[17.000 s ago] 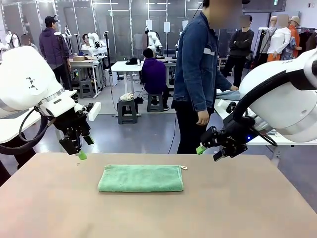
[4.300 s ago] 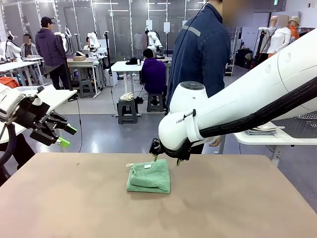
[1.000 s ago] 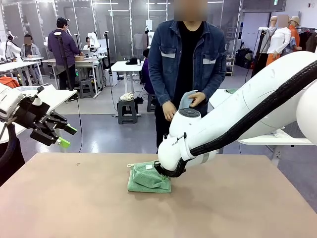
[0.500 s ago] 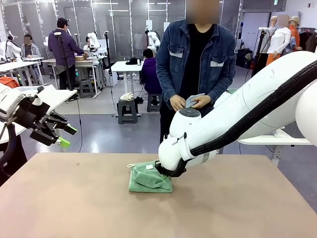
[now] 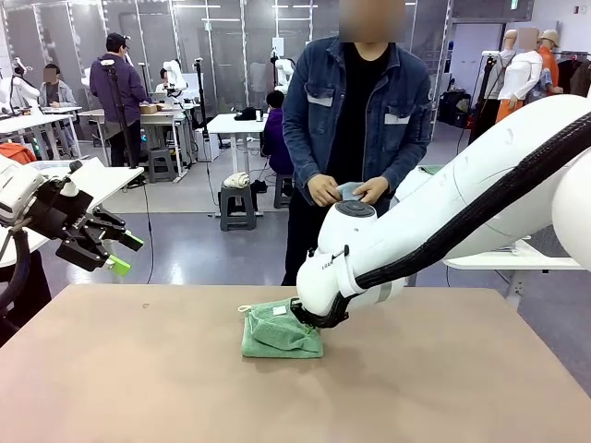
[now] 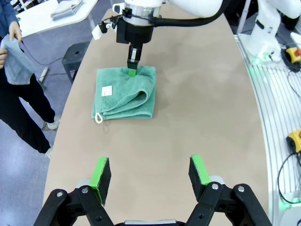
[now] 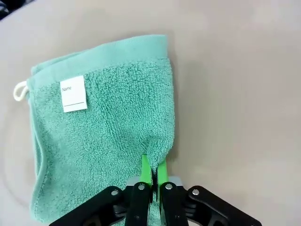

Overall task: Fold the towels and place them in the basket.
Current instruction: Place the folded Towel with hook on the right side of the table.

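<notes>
One down: mint green towel folded near the counter's far edge, nipped by the clamped right end effector, left end effector wide and empty; blue-grey towel with the person, basket pending.

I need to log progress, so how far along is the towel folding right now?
Done: the green towel lies folded on the table. In hand: the right gripper is shut on its edge; the left gripper hangs open. Left: the blue-grey towel is in the person's hands; neither is put away.
</notes>
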You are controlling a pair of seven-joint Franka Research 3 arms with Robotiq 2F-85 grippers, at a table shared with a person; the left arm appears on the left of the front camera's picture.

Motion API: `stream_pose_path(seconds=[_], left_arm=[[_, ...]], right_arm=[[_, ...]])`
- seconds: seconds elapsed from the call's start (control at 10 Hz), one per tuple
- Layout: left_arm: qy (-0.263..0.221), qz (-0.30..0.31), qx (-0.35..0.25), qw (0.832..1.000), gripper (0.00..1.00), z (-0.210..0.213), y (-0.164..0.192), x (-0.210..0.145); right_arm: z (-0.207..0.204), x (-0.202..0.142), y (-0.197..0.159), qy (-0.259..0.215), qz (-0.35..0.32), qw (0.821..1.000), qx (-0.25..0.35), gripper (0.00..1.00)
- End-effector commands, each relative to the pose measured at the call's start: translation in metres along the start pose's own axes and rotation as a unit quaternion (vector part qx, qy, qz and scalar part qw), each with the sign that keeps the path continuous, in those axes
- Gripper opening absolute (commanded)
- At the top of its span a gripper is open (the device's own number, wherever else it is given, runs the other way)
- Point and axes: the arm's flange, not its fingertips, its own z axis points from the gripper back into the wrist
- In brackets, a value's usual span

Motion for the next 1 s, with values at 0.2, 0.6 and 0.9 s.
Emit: stream_pose_path(seconds=[0.2, 0.6, 0.9], left_arm=[[-0.001, -0.001, 0.003, 1.000, 0.84, 0.000, 0.001, 0.001], [-0.001, -0.001, 0.003, 1.000, 0.84, 0.000, 0.001, 0.001], [-0.001, -0.001, 0.003, 1.000, 0.84, 0.000, 0.001, 0.001]], right_arm=[[0.037, 0.023, -0.093, 0.001, 0.007, 1.000, -0.011, 0.05], [0.060, 0.062, -0.210, 0.001, -0.004, 1.000, -0.016, 0.05], [0.070, 0.092, -0.285, -0.007, -0.009, 1.000, -0.005, 0.05]])
